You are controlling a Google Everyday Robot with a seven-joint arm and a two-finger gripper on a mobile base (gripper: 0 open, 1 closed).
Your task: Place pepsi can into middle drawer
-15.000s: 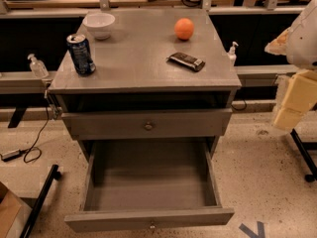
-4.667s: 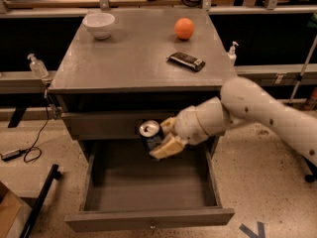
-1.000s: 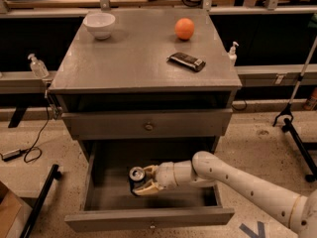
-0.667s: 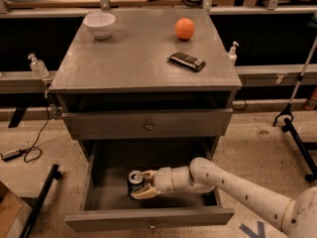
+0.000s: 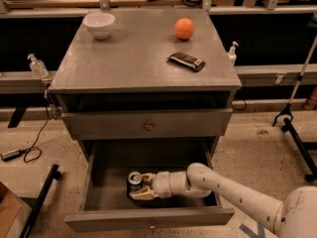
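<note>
The pepsi can (image 5: 134, 180), dark blue with a silver top, stands upright inside the open middle drawer (image 5: 148, 219), at the left of its middle and low by the drawer floor. My gripper (image 5: 140, 186) reaches into the drawer from the right on a white arm (image 5: 233, 195). Its tan fingers (image 5: 143, 194) are opening at the can's right side. I cannot tell whether the can rests on the drawer floor. The upper drawer front (image 5: 148, 125) with its round knob is closed above.
On the cabinet top (image 5: 124, 58) are a white bowl (image 5: 99, 24), an orange ball (image 5: 184, 28) and a dark flat packet (image 5: 185, 61). Small clear bottles (image 5: 37, 65) sit on rails at both sides. A black stand leg (image 5: 297, 133) is at the right.
The gripper has carried the can from in front of the upper drawer down into the open drawer. In the last second it sank slightly lower and a little left.
</note>
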